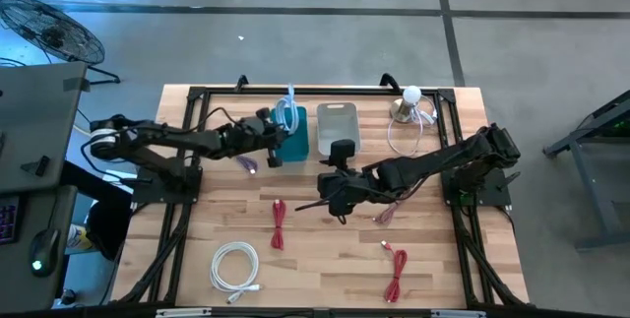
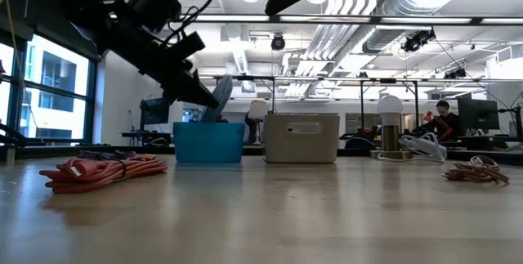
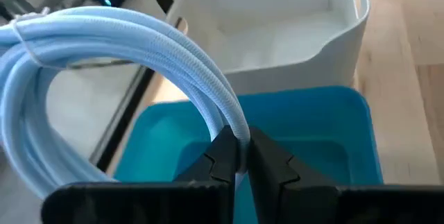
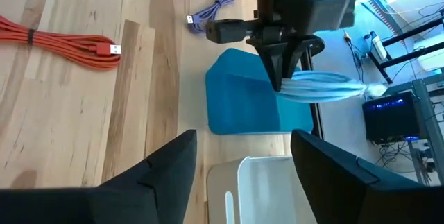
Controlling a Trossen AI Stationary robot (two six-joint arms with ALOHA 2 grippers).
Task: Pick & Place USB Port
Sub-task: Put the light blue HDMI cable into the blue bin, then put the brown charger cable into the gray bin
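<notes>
A bundled light-blue USB cable (image 3: 132,44) hangs over the blue bin (image 1: 297,143), with my left gripper (image 3: 240,156) shut on it just above the bin's opening. In the right wrist view the same gripper (image 4: 283,78) points down at the blue bin (image 4: 243,109), and the cable (image 4: 326,85) sticks out sideways from it. The white bin (image 1: 338,126) stands right beside the blue one. My right gripper (image 1: 327,200) hovers open over the table's middle, holding nothing. My left gripper pinches several strands of the cable coil (image 3: 232,123) between its two fingers. The fingers slant down from the table's left side and lie across the strands. The bundle is lifted clear, and its tied loop (image 3: 28,30) stands out beyond the fingers above the blue bin.
On the table lie a purple cable (image 1: 246,164), red cables (image 1: 279,224) (image 1: 397,271), a white coil (image 1: 234,265) and a pinkish cable (image 1: 386,215). A lamp-like stand (image 1: 409,103) with a white cord is at the far right.
</notes>
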